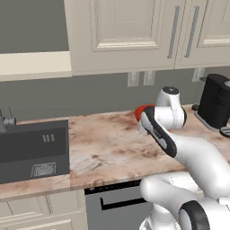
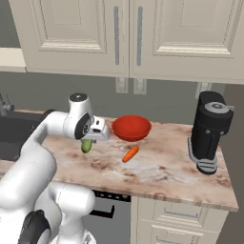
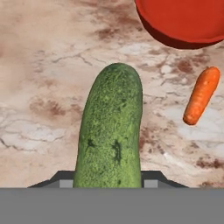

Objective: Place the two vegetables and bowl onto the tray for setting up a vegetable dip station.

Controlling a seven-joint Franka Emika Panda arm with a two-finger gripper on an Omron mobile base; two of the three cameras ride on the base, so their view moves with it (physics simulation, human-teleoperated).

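Note:
My gripper (image 2: 89,141) is shut on a green cucumber (image 2: 86,146), which hangs below the hand over the marble counter (image 2: 162,167). In the hand view the cucumber (image 3: 111,131) stands up between the two fingertips. The red bowl (image 2: 131,127) rests on the counter to the right of the gripper, near the wall. An orange carrot (image 2: 130,154) lies in front of the bowl, apart from it. Both show in the hand view too: the bowl (image 3: 183,19) at the top right and the carrot (image 3: 201,94) below it. The tray is out of view.
A black coffee machine (image 2: 208,131) stands at the right end of the counter. A dark sink (image 1: 33,150) is set into the counter at the left. Wall cabinets (image 2: 128,33) hang above. The counter's front edge runs well in front of the carrot.

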